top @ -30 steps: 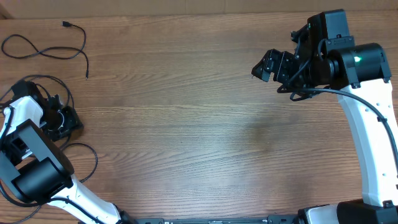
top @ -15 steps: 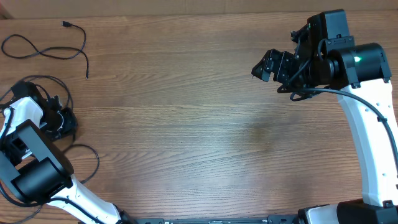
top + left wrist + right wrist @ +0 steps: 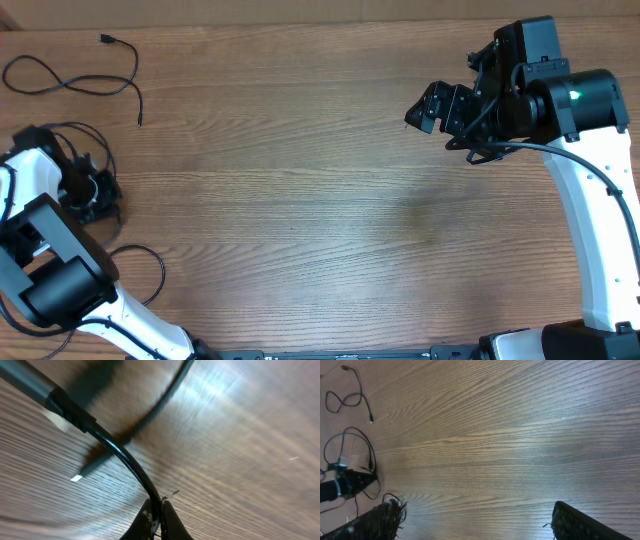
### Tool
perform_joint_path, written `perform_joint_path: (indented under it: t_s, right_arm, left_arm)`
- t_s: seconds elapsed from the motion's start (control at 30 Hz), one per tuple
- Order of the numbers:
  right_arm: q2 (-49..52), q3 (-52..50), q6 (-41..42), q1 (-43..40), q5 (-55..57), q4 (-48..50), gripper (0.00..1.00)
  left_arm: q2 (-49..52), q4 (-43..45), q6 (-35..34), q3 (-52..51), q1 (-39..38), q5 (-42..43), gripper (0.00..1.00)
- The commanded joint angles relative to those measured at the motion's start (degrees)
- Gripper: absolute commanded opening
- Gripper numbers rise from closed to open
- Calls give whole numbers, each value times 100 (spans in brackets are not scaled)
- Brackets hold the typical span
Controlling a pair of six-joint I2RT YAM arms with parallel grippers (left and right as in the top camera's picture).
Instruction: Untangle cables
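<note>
One cable (image 3: 95, 88) is laid apart at the desk's (image 3: 300, 200) far-left corner. The remaining cables (image 3: 159, 268) are bunched at the left edge, and one strand (image 3: 125, 460) is pinched in the left claw (image 3: 156, 510). The right claw (image 3: 425, 108) is held wide and empty. Step judged: strand extraction. Next, the strand needs to be drawn clear of the bunch.

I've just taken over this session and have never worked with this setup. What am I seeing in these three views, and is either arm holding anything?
Two robot arms work at a wooden table. The overhead view looks straight down. The other two views come from a camera on each wrist. The left gripper, at the table's left edge, is pinched shut on a thin black held cable. More cable loops lie around it, and a separate cable lies apart near the far left corner. The right gripper hangs open and empty.
</note>
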Motion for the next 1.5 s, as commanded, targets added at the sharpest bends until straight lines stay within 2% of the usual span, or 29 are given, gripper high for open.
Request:
perform_joint_path:
  t_s: [0.0, 0.1, 0.27, 0.37, 0.83, 1.1, 1.13, 1.17, 1.2, 1.27, 1.37, 1.4, 1.47]
  right_arm:
    - [-13, 48, -22, 15, 59, 15, 95]
    - [-15, 48, -20, 15, 59, 24, 95]
    - [-15, 48, -22, 15, 59, 33, 95]
    - [-15, 48, -22, 15, 59, 33, 95]
    - [-13, 48, -22, 15, 59, 59, 95]
    - [-15, 48, -22, 15, 61, 59, 95]
    - [-15, 48, -22, 15, 59, 57, 95]
    - [-15, 48, -24, 15, 59, 57, 95]
    - [-13, 48, -22, 15, 59, 57, 95]
    - [-15, 48, -24, 15, 59, 57, 95]
    - [-15, 48, -26, 15, 61, 57, 95]
    - [-15, 48, -26, 15, 61, 57, 95]
    - [-15, 48, -48, 15, 63, 57, 95]
  left_arm:
    - [-562, 15, -74, 317, -2, 157, 4]
    - [-787, 33, -223, 319, -2, 181, 4]
    - [-831, -273, -1539, 271, -2, 219, 4]
    - [-831, -527, -2033, 203, -2, 221, 4]
    - [-831, -1646, -2179, 157, -2, 221, 4]
    - [-831, -2002, -2177, 153, -2, 216, 12]
    - [-831, -2026, -2177, 153, -2, 216, 15]
    - [-831, -2039, -2177, 153, -2, 216, 23]
    - [-831, -2052, -2177, 153, -2, 216, 25]
    - [-831, -2048, -2179, 153, -2, 216, 24]
    - [-831, -1956, -2225, 155, 0, 243, 13]
    - [-833, -1926, -2277, 157, 9, 243, 13]
    - [-837, -1919, -2280, 197, 44, 345, 22]
